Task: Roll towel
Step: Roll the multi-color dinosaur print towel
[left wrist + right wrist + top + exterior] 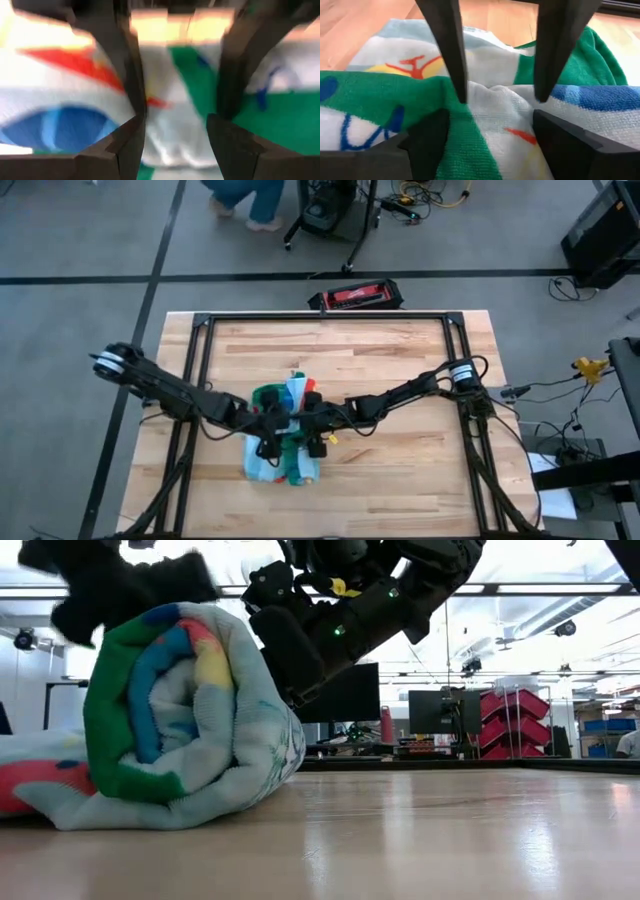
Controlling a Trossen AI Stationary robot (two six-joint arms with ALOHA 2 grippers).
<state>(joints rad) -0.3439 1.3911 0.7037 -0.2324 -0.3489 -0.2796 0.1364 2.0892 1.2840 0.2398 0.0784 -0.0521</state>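
- Jaws of the left gripper (175, 107) stand apart, one dark finger on either side of a fold of the towel (284, 432); the tips move above the cloth, and no fold is pinched between them.
- Jaws of the right gripper (500, 100) are likewise spread, tips resting on the towel's top surface where green border meets pale centre; nothing clamped.
- High view: both arms reach in from the table's two sides and meet over the towel near the middle of the wooden table (400, 470), left gripper (268, 420) and right gripper (318, 418) just beside each other.
- Towel is partly rolled. Low view shows the roll end-on: a thick spiral of green, blue and pale layers (180, 710), sitting on the table, with a flat unrolled tail trailing out at the picture's left edge.
- In the low view a dark gripper body with small green lights (320, 640) bears against the upper side of the roll; a second dark mass sits above the roll's other side.
- Print visible in the wrist views: red, blue and yellow shapes on pale ground, green band crossing.
- Off the table: a black and red case (357, 295) on the floor beyond the far edge; part of a person (245, 200) at the top of the high view.
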